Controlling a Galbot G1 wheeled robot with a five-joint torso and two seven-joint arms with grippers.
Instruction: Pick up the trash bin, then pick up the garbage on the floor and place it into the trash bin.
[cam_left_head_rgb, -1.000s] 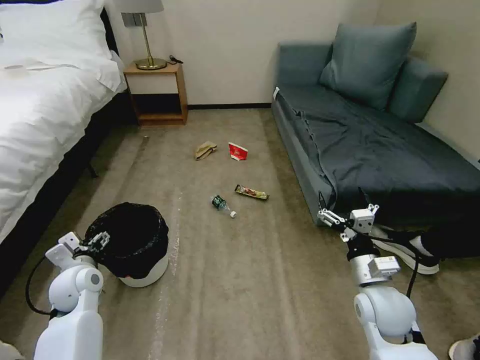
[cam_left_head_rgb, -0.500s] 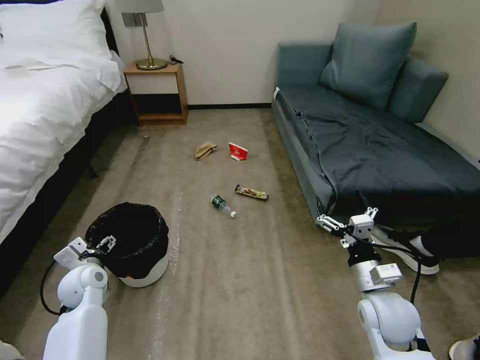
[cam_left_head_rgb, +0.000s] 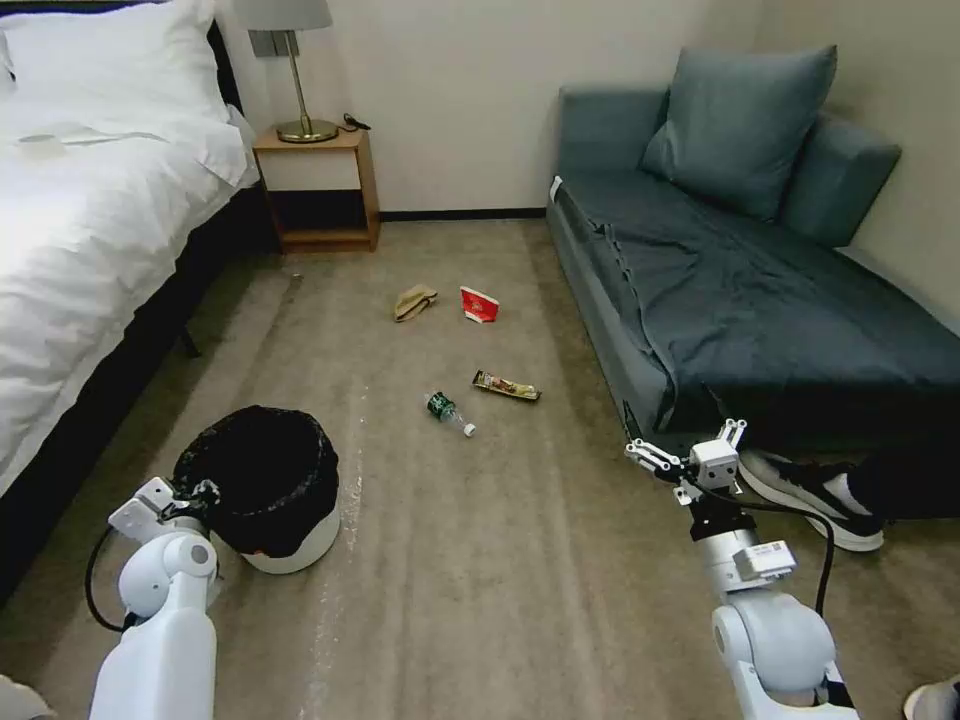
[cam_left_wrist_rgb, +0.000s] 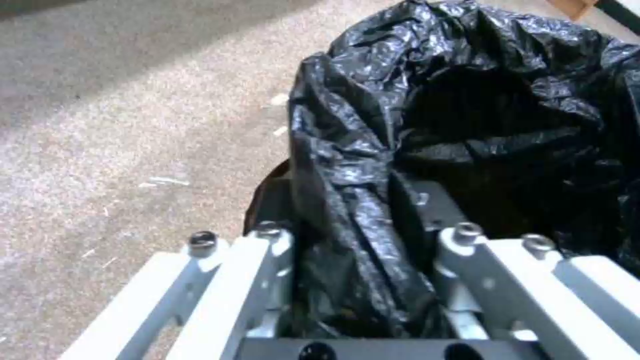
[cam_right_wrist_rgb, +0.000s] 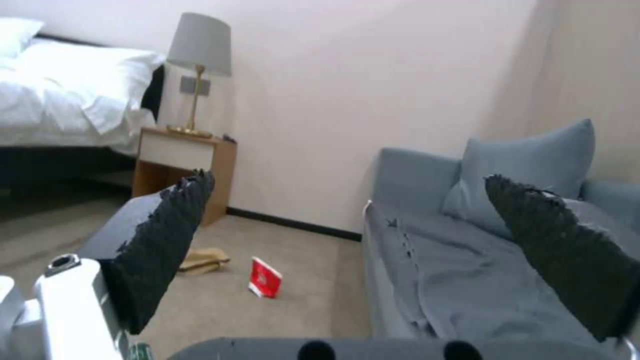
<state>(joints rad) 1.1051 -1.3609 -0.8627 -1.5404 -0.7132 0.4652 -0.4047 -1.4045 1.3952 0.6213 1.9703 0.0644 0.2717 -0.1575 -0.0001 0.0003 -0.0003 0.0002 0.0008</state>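
Now, trash bin (cam_left_wrist_rgb: 467, 125) rim inside left pincer (cam_left_wrist_rgb: 363, 280)

The bin (cam_left_head_rgb: 262, 490) stood on the floor at the near left beside the bed (cam_left_head_rgb: 90, 230). The bottle (cam_left_head_rgb: 446, 411) and wrapper (cam_left_head_rgb: 506, 386) lay mid-floor, the cup (cam_left_head_rgb: 478, 304) and paper bag (cam_left_head_rgb: 413, 301) farther back, left of the sofa (cam_left_head_rgb: 740, 290).

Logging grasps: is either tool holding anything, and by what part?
The left tool grips the trash bin by its bag-draped rim. The right tool is open, holding nothing.
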